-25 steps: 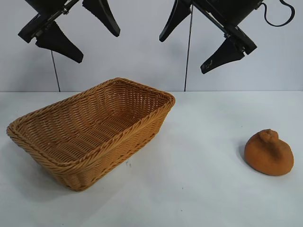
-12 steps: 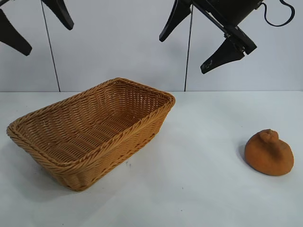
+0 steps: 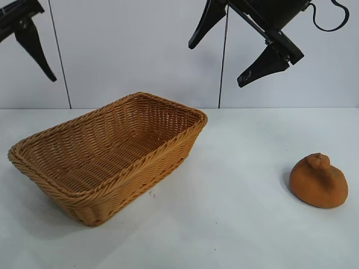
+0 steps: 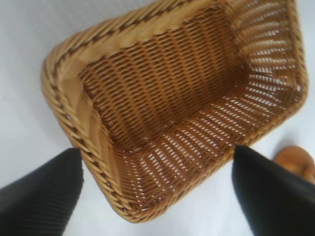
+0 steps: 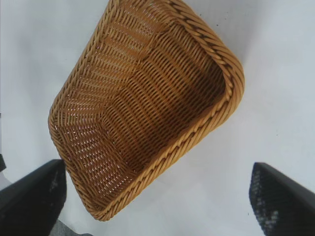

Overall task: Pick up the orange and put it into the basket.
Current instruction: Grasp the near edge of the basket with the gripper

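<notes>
Two black grippers hang high above a white table, neither grasping anything. On that table, toward the exterior view's left, sits the basket, a large rectangular tan-golden wicker piece with sloping sides and a braided rim; nothing lies inside it, as both wrist views look down into its bare woven floor. Well apart from it, near the table's right side, rests the orange, a dull orange-brown rounded fruit with rough matte skin and a knobby top pointing upward; it touches only the tabletop. The left gripper shows at the upper left corner of the exterior view, partly cut off by the edge, above and beyond the basket's left end; in its own wrist view its two dark fingers stand spread wide with the basket between them and a sliver of the orange at the far side. The right gripper hovers above the gap between basket and orange, tilted downward, its fingers likewise released and set far apart. Behind the table stands a pale wall with thin dark vertical seams.
</notes>
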Controlling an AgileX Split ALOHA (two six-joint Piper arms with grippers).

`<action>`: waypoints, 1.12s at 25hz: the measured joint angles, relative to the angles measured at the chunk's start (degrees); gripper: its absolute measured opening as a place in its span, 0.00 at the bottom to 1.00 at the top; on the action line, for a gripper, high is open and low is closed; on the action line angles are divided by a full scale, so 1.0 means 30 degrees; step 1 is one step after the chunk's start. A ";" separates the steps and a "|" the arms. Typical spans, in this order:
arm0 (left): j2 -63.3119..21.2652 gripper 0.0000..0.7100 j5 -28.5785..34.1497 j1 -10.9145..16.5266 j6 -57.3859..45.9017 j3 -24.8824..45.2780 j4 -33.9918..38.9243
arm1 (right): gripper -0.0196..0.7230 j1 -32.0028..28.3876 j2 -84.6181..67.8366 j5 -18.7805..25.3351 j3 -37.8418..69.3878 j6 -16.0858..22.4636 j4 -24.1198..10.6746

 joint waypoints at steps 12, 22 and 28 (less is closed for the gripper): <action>0.1051 0.83 -0.2496 0.0000 -0.1194 0.3368 0.0076 | 0.96 0.0000 0.0000 -0.0024 0.0000 0.0000 0.0076; 0.2758 0.83 -0.5011 -0.0232 -0.1002 0.4485 -0.2124 | 0.96 0.0000 0.0000 -0.0024 0.0000 0.0000 0.0208; 0.5086 0.83 -0.5985 -0.1638 -0.0191 0.3123 -0.2524 | 0.96 0.0000 0.0000 -0.0024 0.0000 0.0000 0.0208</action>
